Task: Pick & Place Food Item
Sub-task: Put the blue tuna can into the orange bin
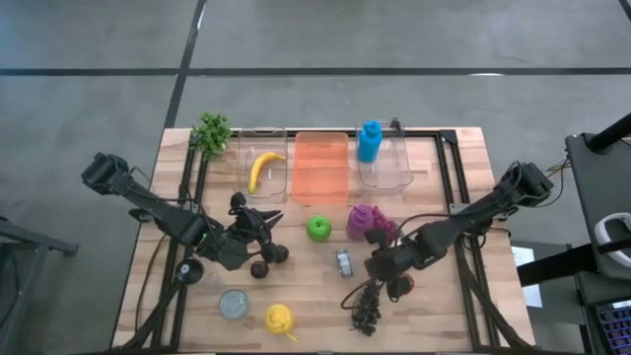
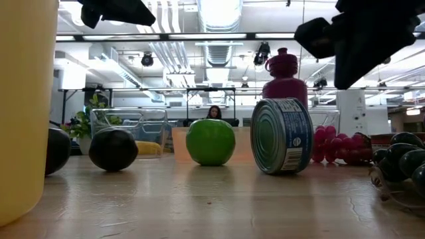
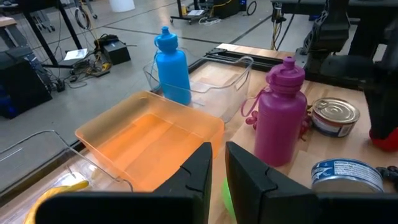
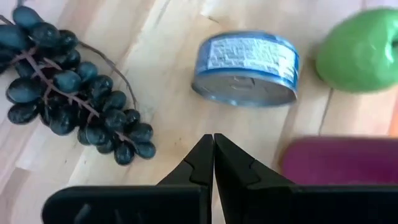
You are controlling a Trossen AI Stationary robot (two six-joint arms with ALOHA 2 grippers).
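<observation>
The left gripper (image 1: pixel 258 235) hung with fingers nearly closed on nothing, near a dark plum (image 1: pixel 259 268). A glossy green apple (image 1: pixel 318 228) sat mid-tabletop (image 1: pixel 434 316), below the orange tray (image 1: pixel 321 168). The right gripper (image 1: pixel 380 258) hovered closed and empty beside dark grapes (image 1: pixel 367 308).

2 dark jointed arms (image 1: pixel 148 202), black cables.

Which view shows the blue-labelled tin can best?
The right wrist view: the blue-labelled tin can lies whole on the wood, label clear. The low view shows it side-on, the high view tiny, and the left wrist view only an edge.
</observation>
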